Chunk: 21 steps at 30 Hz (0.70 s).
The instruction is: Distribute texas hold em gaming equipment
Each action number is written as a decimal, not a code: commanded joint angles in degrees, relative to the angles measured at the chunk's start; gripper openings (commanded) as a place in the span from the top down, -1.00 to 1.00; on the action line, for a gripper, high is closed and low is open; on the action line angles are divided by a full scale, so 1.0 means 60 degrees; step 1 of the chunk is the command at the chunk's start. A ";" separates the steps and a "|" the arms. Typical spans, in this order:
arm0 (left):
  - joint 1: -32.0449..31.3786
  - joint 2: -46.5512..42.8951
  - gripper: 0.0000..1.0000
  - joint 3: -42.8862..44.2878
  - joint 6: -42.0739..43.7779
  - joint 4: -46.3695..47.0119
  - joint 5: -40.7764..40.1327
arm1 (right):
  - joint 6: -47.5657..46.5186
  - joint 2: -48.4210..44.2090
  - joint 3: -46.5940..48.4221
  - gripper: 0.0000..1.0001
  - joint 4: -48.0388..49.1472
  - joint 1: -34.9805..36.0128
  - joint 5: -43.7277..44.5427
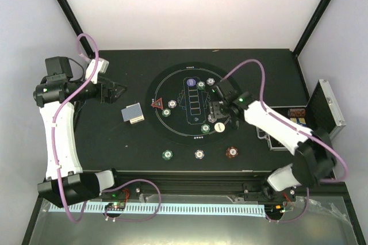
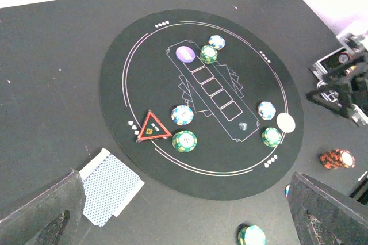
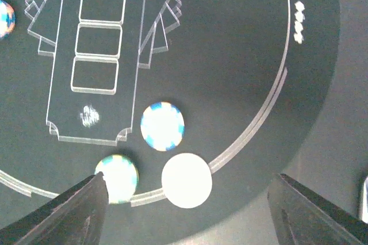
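A round black mat (image 1: 172, 124) holds a purple disc (image 1: 190, 83), a red triangle (image 1: 156, 104) and several striped chips. A white disc (image 3: 186, 180) lies flat on the mat's edge line. My right gripper (image 3: 188, 202) hangs open over it, and neither finger touches it. Beside the disc sit a blue-white chip (image 3: 163, 126) and a green chip (image 3: 118, 177). The blue-backed card deck (image 2: 109, 186) lies off the mat at its left. My left gripper (image 1: 118, 91) is open and holds nothing, left of the mat and above the deck.
Green (image 1: 167, 154), white (image 1: 199, 154) and red (image 1: 232, 152) chip stacks sit in a row in front of the mat. An open silver-edged black case (image 1: 325, 110) stands at the table's right edge, behind my right arm.
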 commanded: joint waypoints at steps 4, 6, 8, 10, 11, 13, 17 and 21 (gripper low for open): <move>0.0079 -0.0006 -0.98 0.0293 0.0063 -0.0172 0.0349 | 0.1847 -0.2568 -0.2393 -0.64 -0.1473 0.0441 0.0050; 0.0079 0.0008 -0.98 0.0286 0.0045 -0.0154 0.0384 | 0.2076 -0.3105 -0.2889 -0.65 -0.1610 0.0500 -0.0111; 0.0080 0.0020 -0.98 0.0294 0.0012 -0.0148 0.0413 | 0.2297 -0.3478 -0.3259 -0.65 -0.1607 0.0650 -0.0234; 0.0080 0.0010 -0.98 0.0294 0.0001 -0.0126 0.0429 | 0.2513 -0.3494 -0.3195 -0.66 -0.1723 0.0892 -0.0346; 0.0079 0.0016 -0.98 0.0301 -0.0010 -0.0138 0.0441 | 0.2632 -0.3431 -0.3189 -0.66 -0.1783 0.0930 -0.0393; 0.0079 -0.0016 -0.98 0.0290 -0.0005 -0.0154 0.0442 | 0.2893 -0.3336 -0.3312 -0.64 -0.1822 0.1031 -0.0314; 0.0079 -0.0061 -0.98 0.0214 0.0015 -0.0111 0.0415 | 0.3308 -0.3417 -0.4102 -0.57 -0.1392 0.1058 -0.0467; 0.0079 -0.0021 -0.98 0.0206 0.0015 -0.0112 0.0424 | 0.3481 -0.3470 -0.4672 -0.49 -0.0990 0.1112 -0.0738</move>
